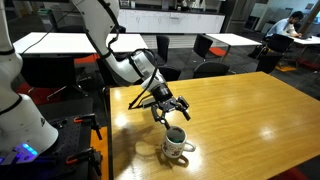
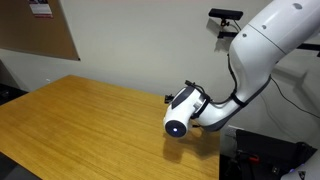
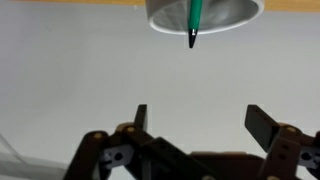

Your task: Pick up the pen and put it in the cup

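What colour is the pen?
Green, with a dark tip. The pen shows best in the wrist view.

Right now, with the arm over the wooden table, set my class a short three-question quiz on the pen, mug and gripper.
1. True or false: the gripper is shut on the green pen.
2. Relative to the white mug, the pen is: A) lying beside it B) poking out of it C) underneath it.
3. Fill in: in the wrist view the gripper's jaws stand ____.
Key: 1 false; 2 B; 3 open.
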